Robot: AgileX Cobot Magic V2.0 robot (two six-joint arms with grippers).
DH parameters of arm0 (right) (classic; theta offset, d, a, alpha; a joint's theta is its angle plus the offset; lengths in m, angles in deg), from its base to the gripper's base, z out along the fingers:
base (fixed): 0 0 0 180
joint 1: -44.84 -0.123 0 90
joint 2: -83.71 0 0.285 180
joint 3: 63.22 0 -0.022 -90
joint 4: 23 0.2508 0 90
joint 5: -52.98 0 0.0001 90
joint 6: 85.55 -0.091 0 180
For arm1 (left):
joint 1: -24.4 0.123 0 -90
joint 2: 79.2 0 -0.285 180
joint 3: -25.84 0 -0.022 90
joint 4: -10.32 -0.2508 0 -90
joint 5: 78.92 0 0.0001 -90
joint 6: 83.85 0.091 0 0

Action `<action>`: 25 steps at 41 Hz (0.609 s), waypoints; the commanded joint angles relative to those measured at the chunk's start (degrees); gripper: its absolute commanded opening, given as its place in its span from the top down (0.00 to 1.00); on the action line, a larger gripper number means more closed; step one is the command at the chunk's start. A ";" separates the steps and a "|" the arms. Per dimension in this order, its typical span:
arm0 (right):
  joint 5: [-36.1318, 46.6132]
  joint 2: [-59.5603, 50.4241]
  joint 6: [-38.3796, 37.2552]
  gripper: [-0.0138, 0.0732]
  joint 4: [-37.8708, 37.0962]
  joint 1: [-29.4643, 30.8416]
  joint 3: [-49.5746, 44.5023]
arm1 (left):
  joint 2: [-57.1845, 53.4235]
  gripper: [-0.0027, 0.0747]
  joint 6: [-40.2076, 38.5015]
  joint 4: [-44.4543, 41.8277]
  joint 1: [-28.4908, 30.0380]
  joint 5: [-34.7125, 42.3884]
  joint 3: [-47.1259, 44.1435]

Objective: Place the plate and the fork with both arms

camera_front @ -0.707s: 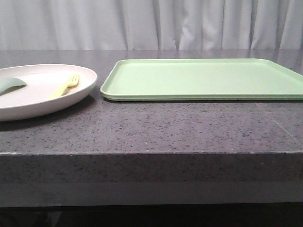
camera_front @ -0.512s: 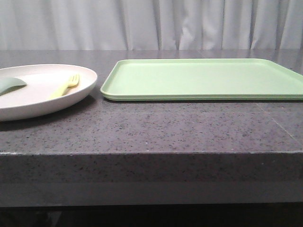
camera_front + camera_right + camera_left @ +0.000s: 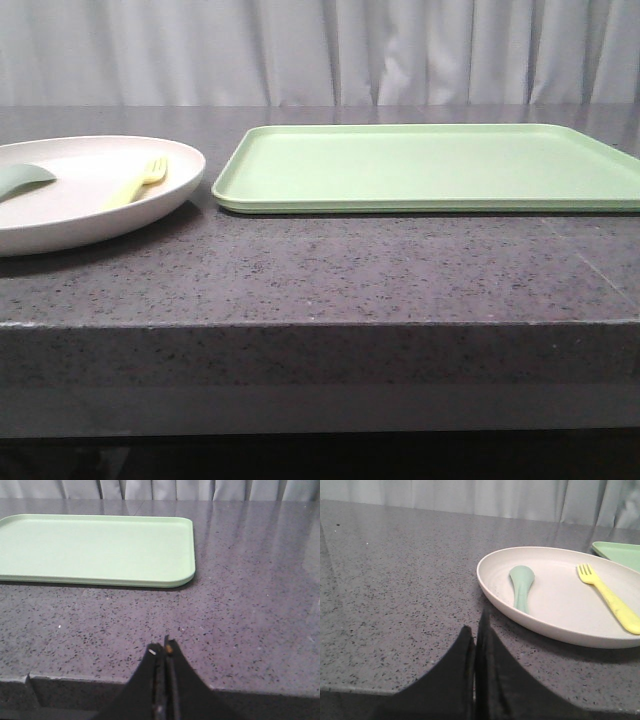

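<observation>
Counter: a dark grey speckled stone top (image 3: 330, 270) with a thick front edge, its polished surface catching pale reflections toward the back.
Backdrop: a light grey pleated curtain (image 3: 330, 50) hung across the whole far side.
Plate: the pinkish-cream plate (image 3: 60, 225) sat on the counter at the left, its left part cut off in the front view; in the left wrist view its rim (image 3: 487, 587) was near the closed fingertips.
Fork: the pale yellow fork (image 3: 137, 183) lay inside the plate on its right side, tines toward the curtain; also clear in the left wrist view (image 3: 610, 597).
Spoon: a grey-green spoon (image 3: 521, 582) lay in the plate on the side away from the fork, apart from it.
Tray: a light green tray (image 3: 430, 165) lay flat just to the right of the plate, seemingly with a narrow gap between them.
Left gripper: the left gripper (image 3: 476, 632) was low at the counter's near edge, fingers pressed together, holding nothing.
Right gripper: the right gripper (image 3: 165, 650) was also closed and empty, on the near side of the tray, by its right corner.
</observation>
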 commanded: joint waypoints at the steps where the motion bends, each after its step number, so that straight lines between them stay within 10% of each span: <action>1: 4.60 -1.05 0.54 0.98 -0.61 0.16 0.30 | -1.26 0.99 -0.30 0.00 -0.38 4.53 -0.13; 25: 8.97 -1.05 0.54 0.98 -0.61 0.16 0.30 | -1.26 0.99 -0.30 0.00 -0.38 13.69 -0.13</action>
